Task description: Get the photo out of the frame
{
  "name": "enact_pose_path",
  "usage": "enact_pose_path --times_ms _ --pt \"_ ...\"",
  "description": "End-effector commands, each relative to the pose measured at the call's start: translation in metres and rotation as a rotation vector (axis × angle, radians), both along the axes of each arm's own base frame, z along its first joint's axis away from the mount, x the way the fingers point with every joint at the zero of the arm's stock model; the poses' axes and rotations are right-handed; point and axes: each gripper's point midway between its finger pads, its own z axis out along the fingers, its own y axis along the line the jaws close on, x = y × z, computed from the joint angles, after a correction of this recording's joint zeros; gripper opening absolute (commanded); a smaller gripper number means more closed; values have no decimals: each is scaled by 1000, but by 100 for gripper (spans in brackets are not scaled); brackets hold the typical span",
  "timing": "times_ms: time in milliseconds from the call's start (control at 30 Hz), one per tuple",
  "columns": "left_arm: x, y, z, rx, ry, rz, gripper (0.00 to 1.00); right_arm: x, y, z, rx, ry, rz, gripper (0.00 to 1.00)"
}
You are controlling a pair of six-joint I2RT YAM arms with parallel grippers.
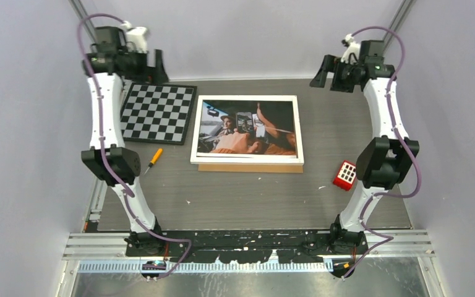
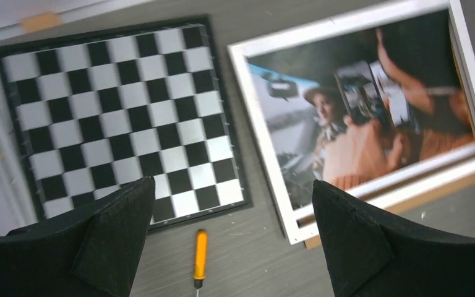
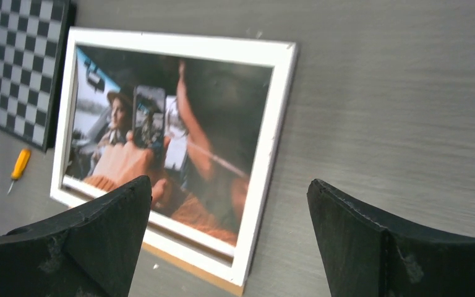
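Observation:
The frame (image 1: 247, 159) lies flat in the middle of the table, white border up. The photo (image 1: 247, 127) shows face up inside it, people in a car with orange and dark tones. A brown panel edge (image 1: 250, 167) juts out under the frame's near side. My left gripper (image 1: 156, 67) hangs open high at the far left, above the checkerboard. My right gripper (image 1: 325, 74) hangs open high at the far right. In the left wrist view the left gripper (image 2: 232, 182) holds nothing, and the frame (image 2: 258, 136) and photo (image 2: 359, 124) lie far below. The right wrist view shows the empty right gripper (image 3: 229, 180) above the frame (image 3: 273, 136) and photo (image 3: 161, 136).
A black-and-white checkerboard (image 1: 159, 112) lies left of the frame, also seen as the checkerboard (image 2: 120, 117). An orange-handled screwdriver (image 1: 154, 158) lies near it, the same screwdriver (image 2: 201, 253) in the left wrist view. A red block with white squares (image 1: 345, 175) sits by the right arm.

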Motion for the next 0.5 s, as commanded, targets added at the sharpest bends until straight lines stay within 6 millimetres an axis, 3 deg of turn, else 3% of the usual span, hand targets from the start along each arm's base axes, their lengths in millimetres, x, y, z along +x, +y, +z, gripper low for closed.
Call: enact_pose_path --times_ms 0,100,233,367,467 --pt "-4 56 -2 -92 68 182 100 19 -56 47 -82 -188 -142 100" --pt "-7 91 -14 -109 91 287 100 18 -82 33 -46 -123 -210 100" --pt "-19 123 -51 -117 170 372 100 6 -118 3 96 -21 -265 100" --pt "-32 135 -90 -91 247 405 100 -7 -144 -35 151 89 -326 100" --pt "-38 137 -108 -79 274 421 100 -17 -150 -51 111 124 -324 100"
